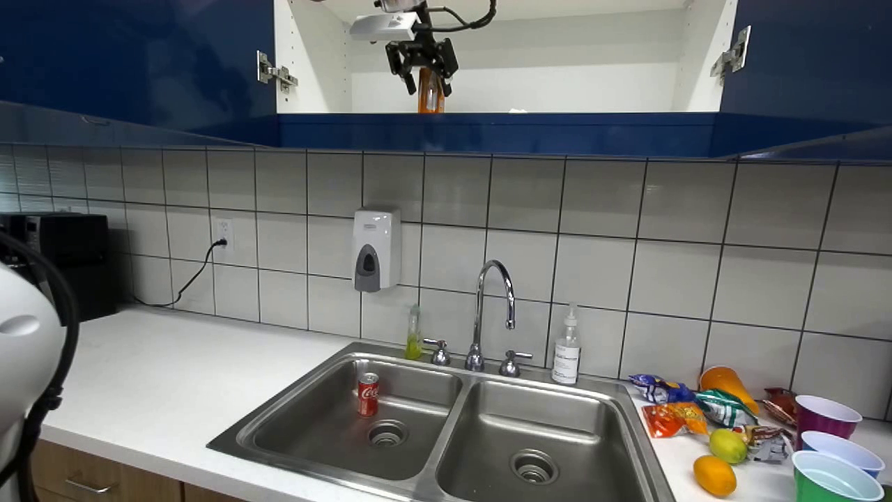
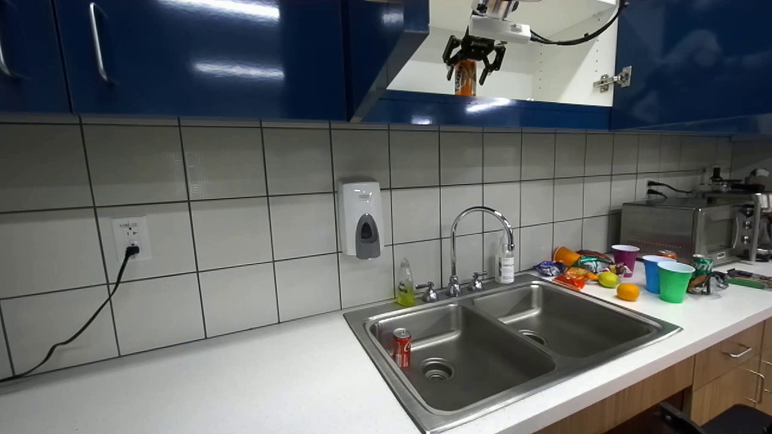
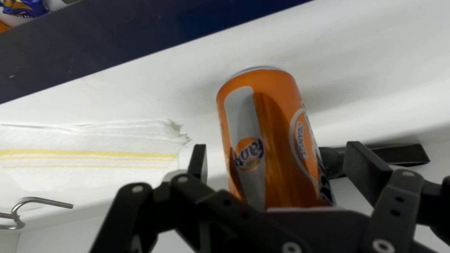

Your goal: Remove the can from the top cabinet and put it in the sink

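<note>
In an exterior view the left door hangs open; next along, a red can stands in the left part of the sink, but I think it is not the one to move; then, up high, the orange can stands upright in the cabinet; so it is not out yet; what is left, I think, is to grab it, take it out and set it down in the sink; the gripper is spread wide around the orange can; in the wrist view its fingers are to the left and right of it, with a gap on each side; so nothing is held; I cannot tell if the gripper's middle touches the top.
</note>
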{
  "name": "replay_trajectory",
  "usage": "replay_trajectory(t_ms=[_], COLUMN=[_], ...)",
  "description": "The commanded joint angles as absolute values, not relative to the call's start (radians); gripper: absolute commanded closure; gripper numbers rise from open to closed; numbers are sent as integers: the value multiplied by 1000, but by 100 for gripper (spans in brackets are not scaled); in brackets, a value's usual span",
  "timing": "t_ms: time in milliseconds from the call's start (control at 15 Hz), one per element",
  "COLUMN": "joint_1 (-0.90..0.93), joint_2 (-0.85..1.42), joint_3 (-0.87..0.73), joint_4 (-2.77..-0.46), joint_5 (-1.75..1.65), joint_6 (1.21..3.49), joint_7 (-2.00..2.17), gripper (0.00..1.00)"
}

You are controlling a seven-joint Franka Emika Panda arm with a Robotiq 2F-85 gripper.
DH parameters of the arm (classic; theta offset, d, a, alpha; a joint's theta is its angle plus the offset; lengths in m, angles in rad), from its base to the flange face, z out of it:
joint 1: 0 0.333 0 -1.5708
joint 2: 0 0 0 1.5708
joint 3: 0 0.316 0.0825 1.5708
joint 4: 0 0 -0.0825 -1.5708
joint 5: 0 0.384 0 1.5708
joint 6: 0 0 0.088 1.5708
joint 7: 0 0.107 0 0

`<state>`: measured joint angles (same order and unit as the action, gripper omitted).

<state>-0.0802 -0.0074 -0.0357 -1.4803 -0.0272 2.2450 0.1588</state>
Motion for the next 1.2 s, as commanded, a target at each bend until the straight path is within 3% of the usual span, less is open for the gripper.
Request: replay_trajectory(t_ms=[0,467,533,600,667,933,1133], joint_1=[-78,-75,-74,-74,-73,-73,-72], joint_2=[2,4,4,6,8,11,10], joint_3=[-33,-32,-32,-31,-31,-31,-30], joint_4=[-1462,-1462,-1461,-1460,-1460,-1462,-1466], joint_5=[-43,-45,-46,-47,-48,-43,-44], joint_6=[2260,2280,2281,2281,2282,2288,2291], joint_7=[177,180,179,181,181,181,184], gripper=[0,1,10,26,29,60,62])
